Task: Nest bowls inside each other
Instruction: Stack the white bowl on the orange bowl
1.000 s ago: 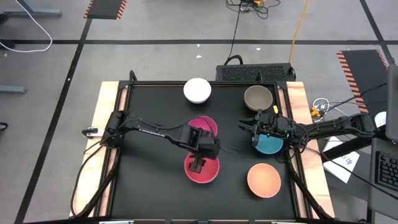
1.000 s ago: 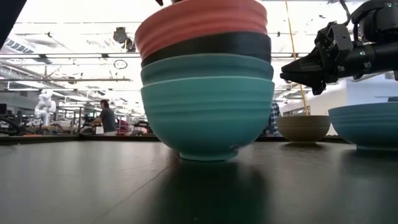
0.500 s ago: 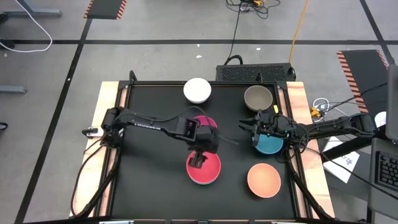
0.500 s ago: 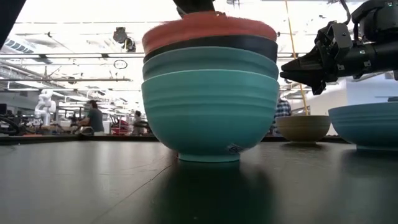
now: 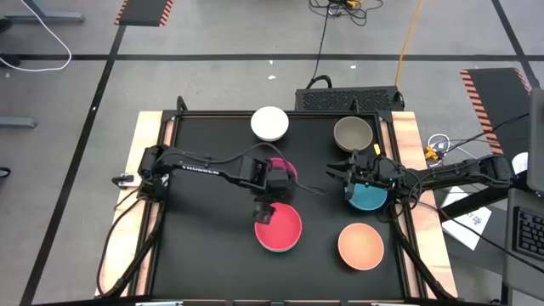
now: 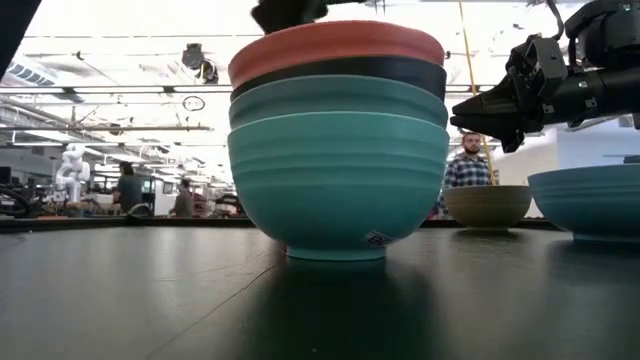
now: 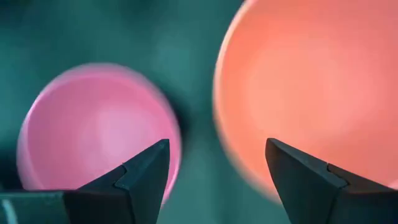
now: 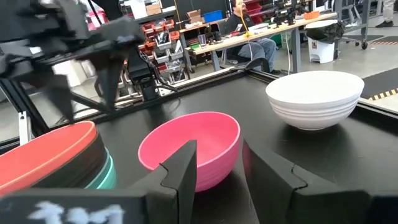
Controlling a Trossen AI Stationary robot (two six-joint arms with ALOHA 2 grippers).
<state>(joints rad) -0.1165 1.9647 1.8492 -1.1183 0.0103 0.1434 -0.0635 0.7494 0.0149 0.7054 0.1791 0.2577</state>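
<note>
Left claw point(image 5: 266, 209) released and lifted off red bowl point(image 5: 279, 229), stack now settled, right claw point(image 5: 342, 171) part-open, unmoved.

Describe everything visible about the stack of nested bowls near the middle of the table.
The stack of nested bowls stands upright on the black table, near its centre. From the side, four ribbed rims show: turquoise at the bottom, dark green, black, then red on top, seated level. From above only the red bowl's smooth, matte inside shows. The left end effector hangs open just above its rim, not touching it. A magenta bowl sits close beside the stack.
</note>
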